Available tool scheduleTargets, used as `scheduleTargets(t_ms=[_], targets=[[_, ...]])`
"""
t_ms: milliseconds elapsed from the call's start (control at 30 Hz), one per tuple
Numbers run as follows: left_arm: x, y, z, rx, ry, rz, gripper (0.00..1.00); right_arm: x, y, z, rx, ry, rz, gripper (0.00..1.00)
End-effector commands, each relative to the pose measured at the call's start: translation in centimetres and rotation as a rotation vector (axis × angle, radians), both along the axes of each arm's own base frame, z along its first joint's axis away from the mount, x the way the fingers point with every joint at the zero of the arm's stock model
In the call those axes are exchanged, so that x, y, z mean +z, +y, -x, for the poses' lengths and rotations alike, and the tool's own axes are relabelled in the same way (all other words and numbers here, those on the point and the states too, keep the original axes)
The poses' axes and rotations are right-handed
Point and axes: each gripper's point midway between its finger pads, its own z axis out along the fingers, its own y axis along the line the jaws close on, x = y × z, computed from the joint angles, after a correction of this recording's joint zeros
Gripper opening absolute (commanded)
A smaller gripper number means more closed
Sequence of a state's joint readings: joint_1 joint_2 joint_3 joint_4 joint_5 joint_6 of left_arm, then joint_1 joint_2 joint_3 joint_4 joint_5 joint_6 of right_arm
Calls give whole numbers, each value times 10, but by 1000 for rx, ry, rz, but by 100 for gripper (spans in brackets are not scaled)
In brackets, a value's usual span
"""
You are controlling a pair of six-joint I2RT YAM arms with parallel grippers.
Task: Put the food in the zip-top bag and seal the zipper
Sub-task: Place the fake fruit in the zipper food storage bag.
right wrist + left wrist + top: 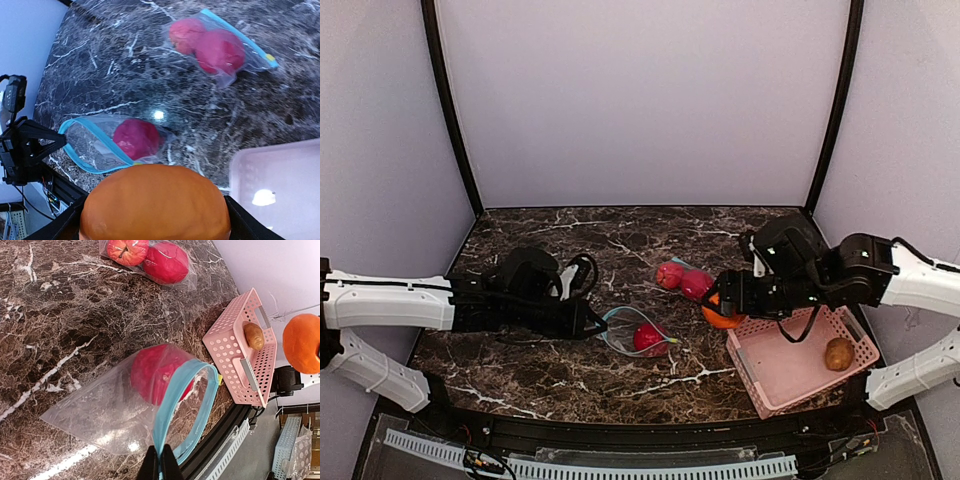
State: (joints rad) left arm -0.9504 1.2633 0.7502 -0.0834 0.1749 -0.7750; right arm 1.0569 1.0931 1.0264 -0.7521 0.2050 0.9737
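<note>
Orange fruit [720, 318], gripped in the right gripper's [722, 303] wide-spread jaws just beside the pink basket [225, 347], should enter low through the zip-top bag's [100, 410] mouth, which the left gripper [161, 462], pinched shut on the blue zipper rim [172, 395], seems to hold open.

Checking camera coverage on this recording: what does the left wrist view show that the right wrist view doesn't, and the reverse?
Left wrist only: the potato lying in the pink basket, and a pale crate beyond the table edge.

Right wrist only: the blue zipper edge and yellow tab of the second bag.

Both: the open bag with one red fruit inside, the left gripper pinching its zipper rim, the second bag's two red fruits, the orange fruit and part of the basket.
</note>
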Motion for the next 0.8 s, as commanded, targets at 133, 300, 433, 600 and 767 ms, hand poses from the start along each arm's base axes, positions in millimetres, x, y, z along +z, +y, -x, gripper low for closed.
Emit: scheduleTargets(t_ms=[133, 300, 433, 600, 767], targets=[[-10, 3, -5, 16, 9, -32, 1, 18, 126, -4, 251, -186, -80, 62], [-14, 6, -4, 20, 13, -41, 1, 4, 169, 0, 301, -221, -53, 63], [-14, 7, -3, 24, 15, -34, 1, -15, 179, -7, 228, -259, 28, 63], [-13, 6, -4, 24, 14, -26, 1, -40, 169, -21, 72, -258, 147, 64], [-12, 7, -3, 24, 12, -27, 1, -57, 167, -29, 13, -252, 235, 74]])
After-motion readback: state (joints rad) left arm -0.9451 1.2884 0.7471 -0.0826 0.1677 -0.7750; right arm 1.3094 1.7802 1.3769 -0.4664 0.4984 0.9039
